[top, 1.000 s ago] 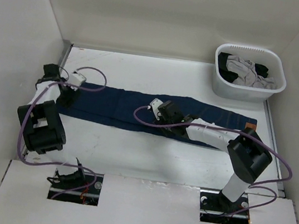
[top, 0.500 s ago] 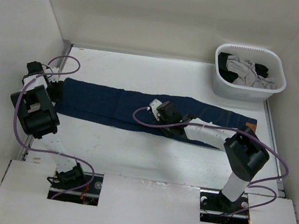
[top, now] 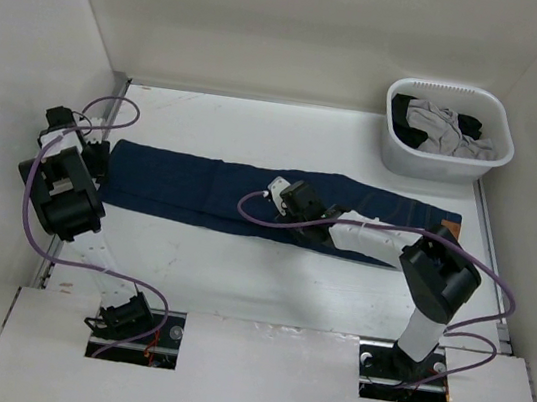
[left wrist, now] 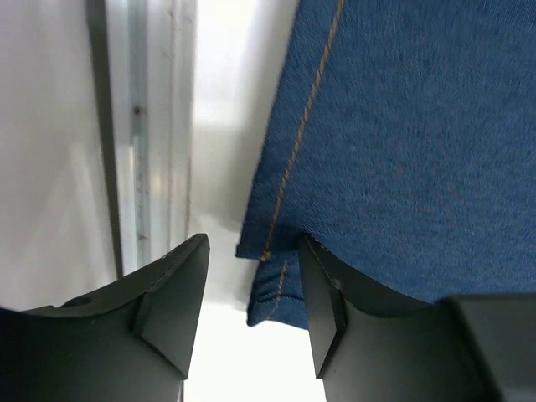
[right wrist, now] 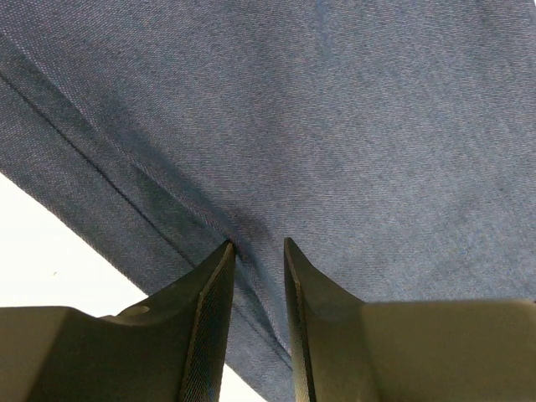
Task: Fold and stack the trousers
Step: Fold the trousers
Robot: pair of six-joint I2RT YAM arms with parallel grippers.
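Left gripper (left wrist: 253, 260) shifted; wrist view shows trousers (left wrist: 402, 151) hem.

Left pincer (left wrist: 253, 255) leftward, onto trousers (left wrist: 402, 151) hem

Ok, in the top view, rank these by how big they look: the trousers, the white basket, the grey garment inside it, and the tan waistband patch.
Largest to smallest:
1. trousers, laid out full length
2. white basket
3. grey garment, partly buried in the basket, so only its visible part counts
4. tan patch, by far the smallest
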